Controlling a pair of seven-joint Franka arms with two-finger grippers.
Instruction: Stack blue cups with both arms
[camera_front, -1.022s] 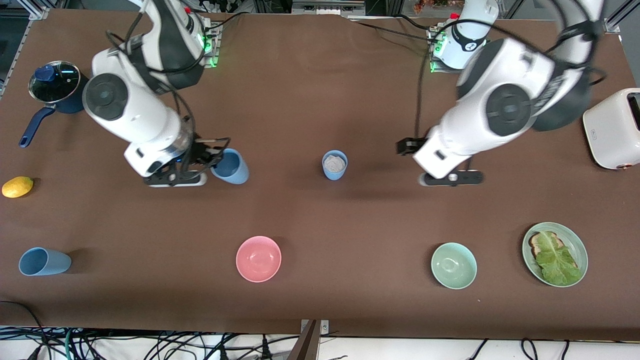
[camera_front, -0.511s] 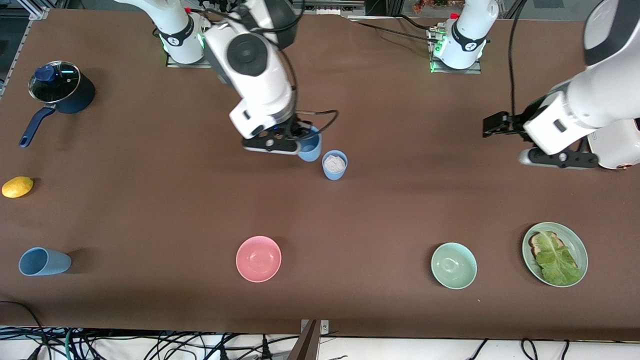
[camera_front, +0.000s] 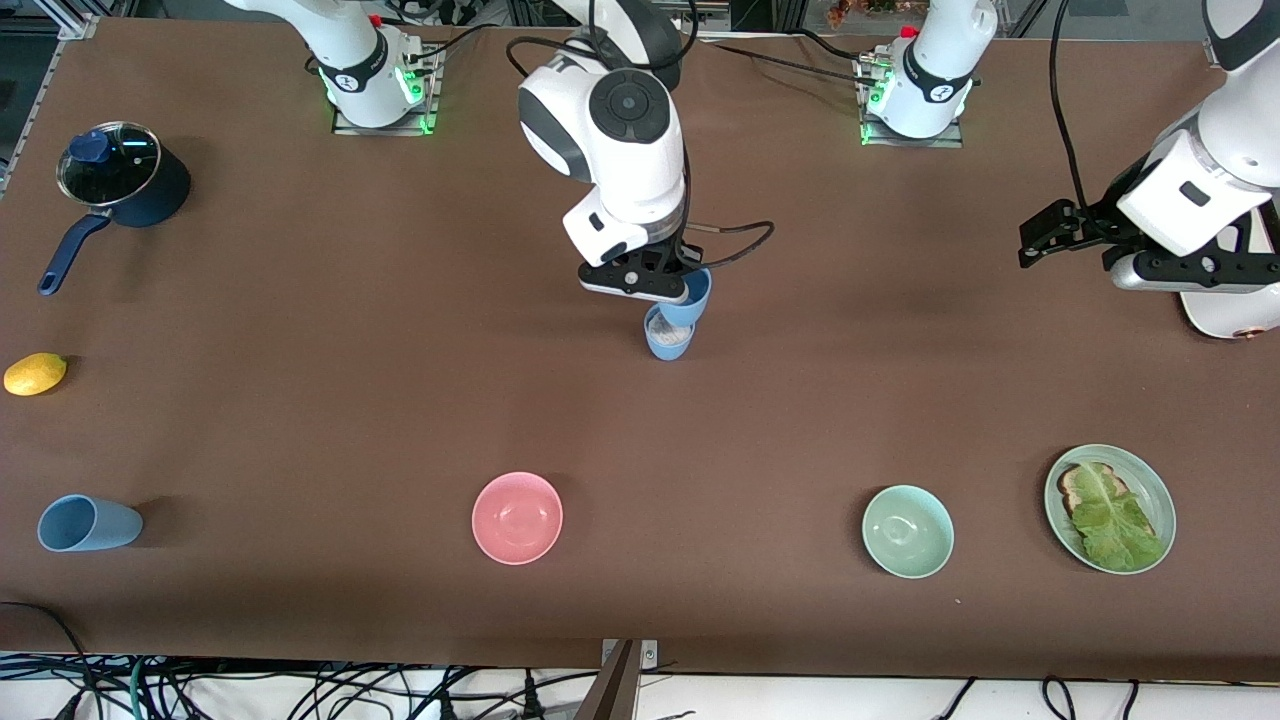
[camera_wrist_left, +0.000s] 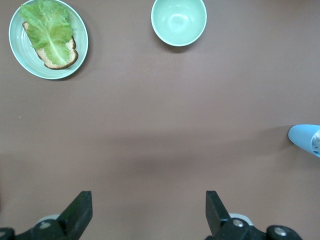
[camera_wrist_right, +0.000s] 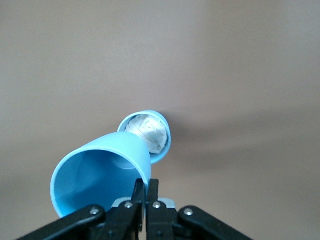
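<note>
Closest to the front camera, a lying cup (camera_front: 88, 523), a pink bowl (camera_front: 517, 517), a green bowl (camera_front: 907, 531) and a plate (camera_front: 1148, 478) sit in a row on the tabletop (camera_front: 300, 420). Farther back, a blue cup (camera_front: 666, 343) with crumpled paper inside stands mid-table. The right end effector (camera_front: 668, 288) is just over it, pinched tight on the rim of a tilted sky-blue cup (camera_front: 690, 303). The left end effector (camera_wrist_left: 147, 212) waits wide open, holding nothing, by the toaster (camera_front: 1225, 312).
</note>
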